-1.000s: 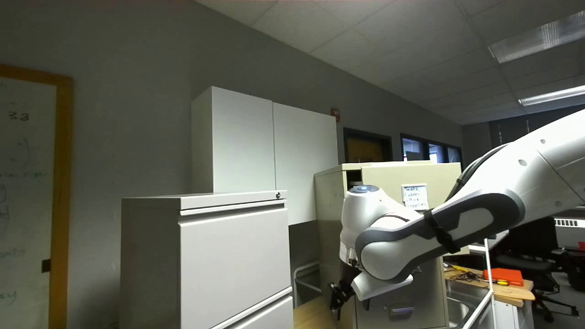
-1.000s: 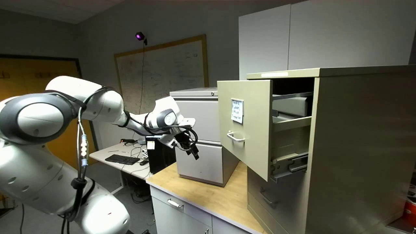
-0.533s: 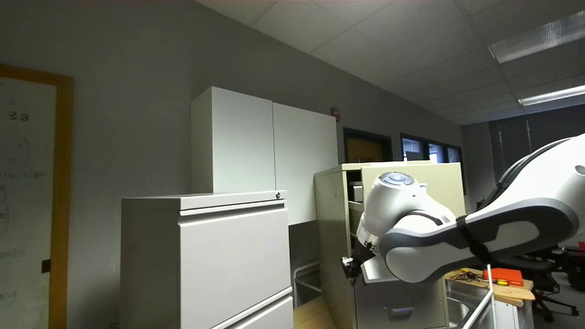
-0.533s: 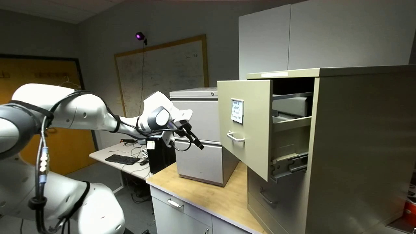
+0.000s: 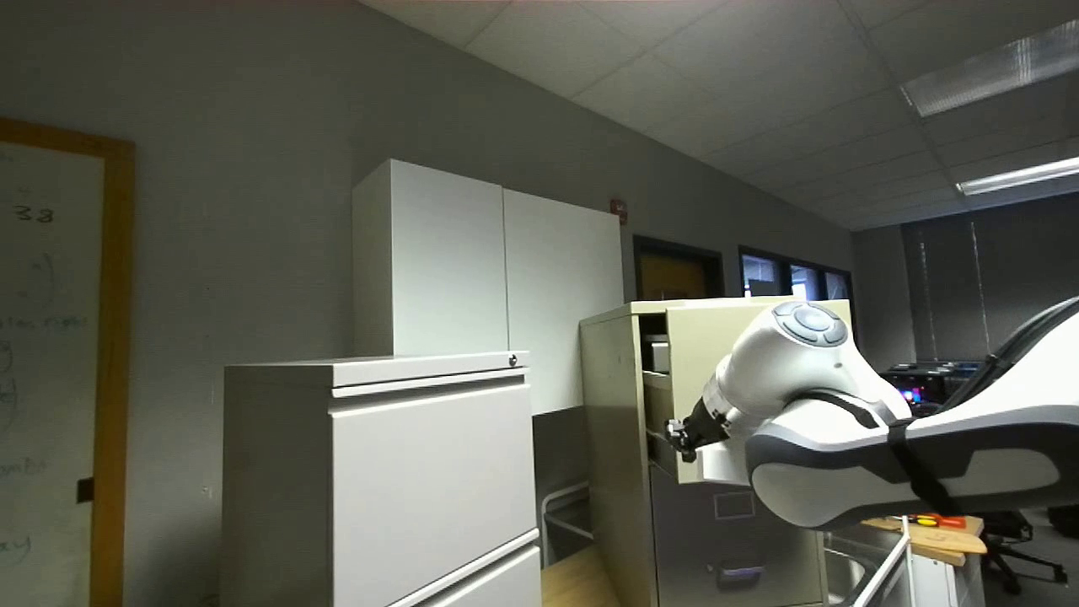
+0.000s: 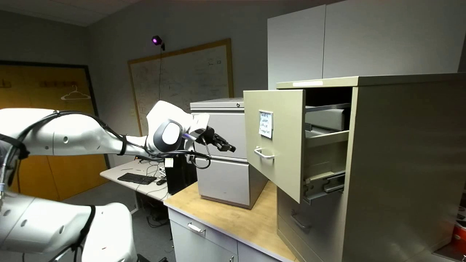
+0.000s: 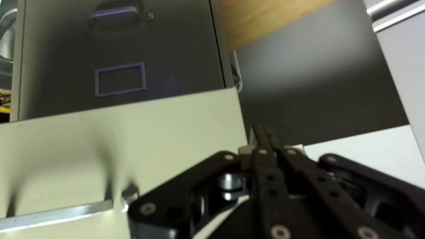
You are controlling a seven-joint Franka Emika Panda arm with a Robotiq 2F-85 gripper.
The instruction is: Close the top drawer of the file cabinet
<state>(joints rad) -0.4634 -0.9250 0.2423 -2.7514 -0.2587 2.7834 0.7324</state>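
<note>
The top drawer (image 6: 285, 116) of the beige file cabinet (image 6: 400, 163) stands pulled well out, its box and side rail showing. A paper label (image 6: 265, 123) and a metal handle (image 6: 264, 153) are on its flat front. In front of it, at about handle height, hangs my gripper (image 6: 232, 148), apart from the drawer in that exterior view. The wrist view shows the gripper (image 7: 264, 131) with its fingers together and nothing between them. There the fingertips line up just past the side edge of the drawer front (image 7: 172, 129); contact cannot be told.
A wider light-grey cabinet (image 6: 222, 134) stands beside the file cabinet on a wooden counter (image 6: 225, 218). Below the top drawer is a lower drawer (image 7: 123, 49) with a handle, pushed in. A white cupboard (image 5: 506, 287) hangs behind on the wall.
My gripper has risen and tilted from pointing steeply down to a shallower downward slant, and its fingers have come together. The arm has swung with it. The top drawer stays where it was.
</note>
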